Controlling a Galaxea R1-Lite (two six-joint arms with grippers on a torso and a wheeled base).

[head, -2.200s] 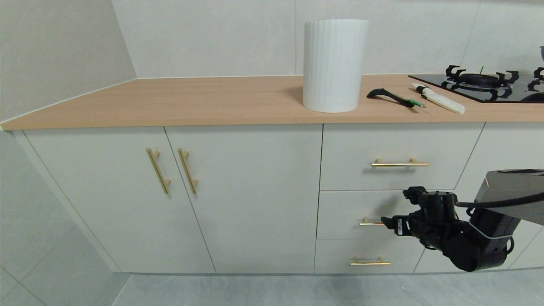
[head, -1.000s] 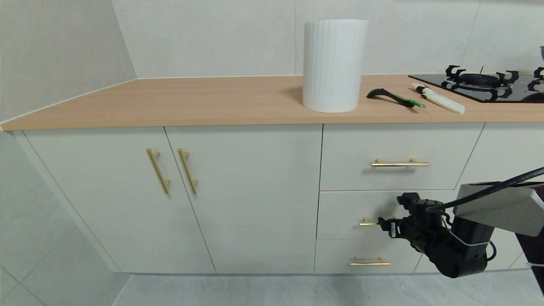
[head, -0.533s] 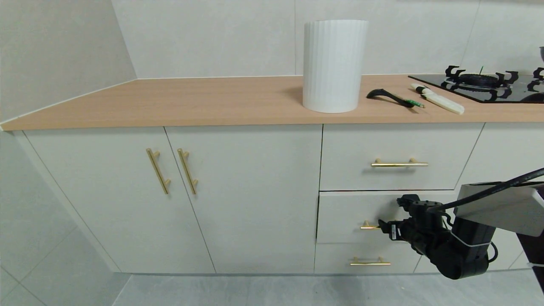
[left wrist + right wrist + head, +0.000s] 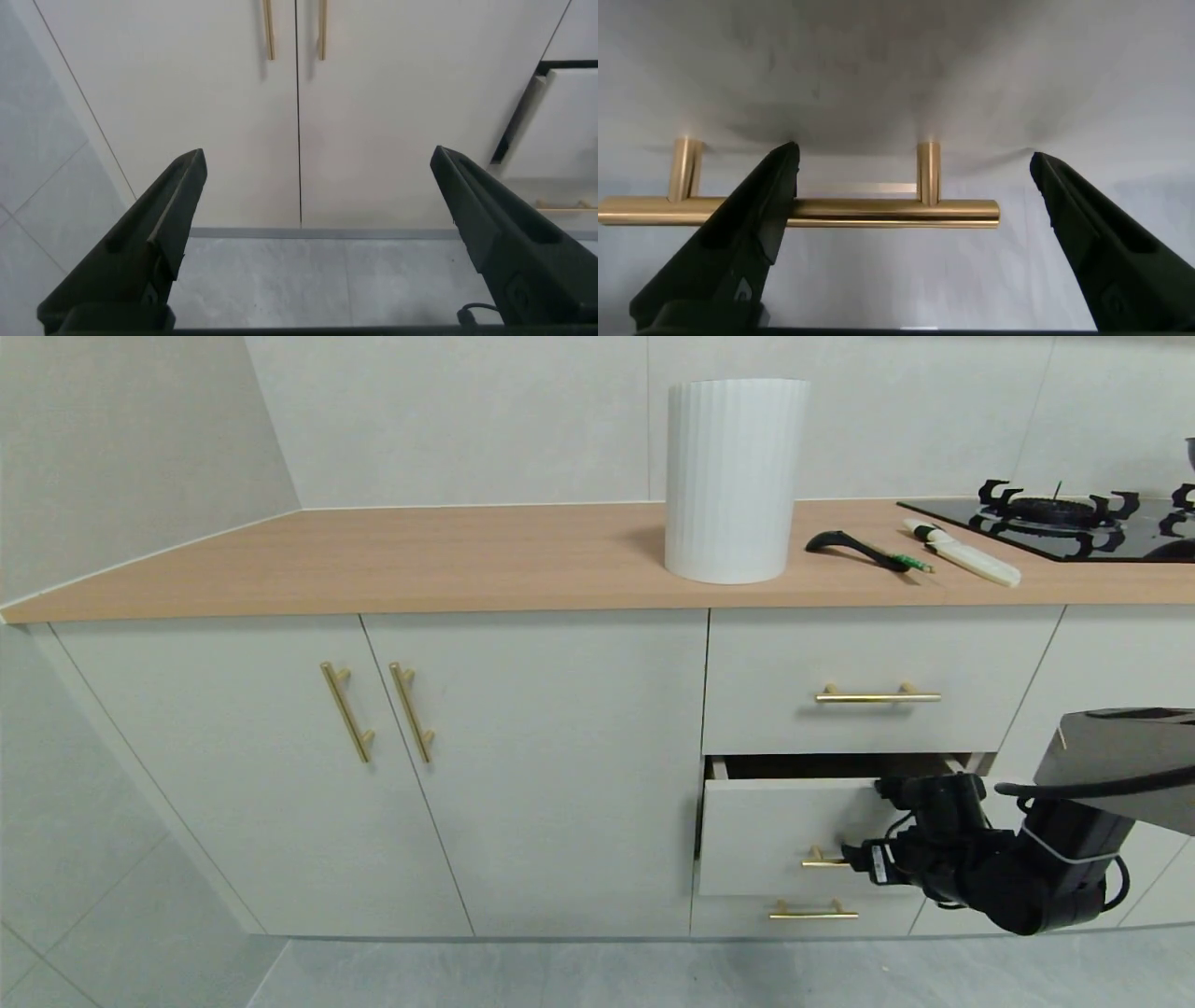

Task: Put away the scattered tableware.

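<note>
A black ladle (image 4: 854,549) and a white knife (image 4: 966,558) lie on the wooden counter (image 4: 467,560), just right of a tall white ribbed container (image 4: 733,481). Below them, the middle drawer (image 4: 775,821) stands pulled out a little, with a dark gap above its front. My right gripper (image 4: 845,859) is at that drawer's gold handle (image 4: 822,862). In the right wrist view its fingers (image 4: 757,233) stand wide apart, with the handle bar (image 4: 859,211) crossing between them right at the drawer front. My left gripper (image 4: 318,163) is open and holds nothing, facing the cabinet doors (image 4: 299,112) low above the floor.
A black gas stove (image 4: 1055,523) sits at the counter's far right. A shut drawer (image 4: 878,695) lies above the open one and another (image 4: 812,915) below. Two cabinet doors with gold handles (image 4: 378,709) are on the left. Grey tiled floor runs along the front.
The middle drawer has slid out from shut to partly open. My right gripper moved back toward me with the handle.
</note>
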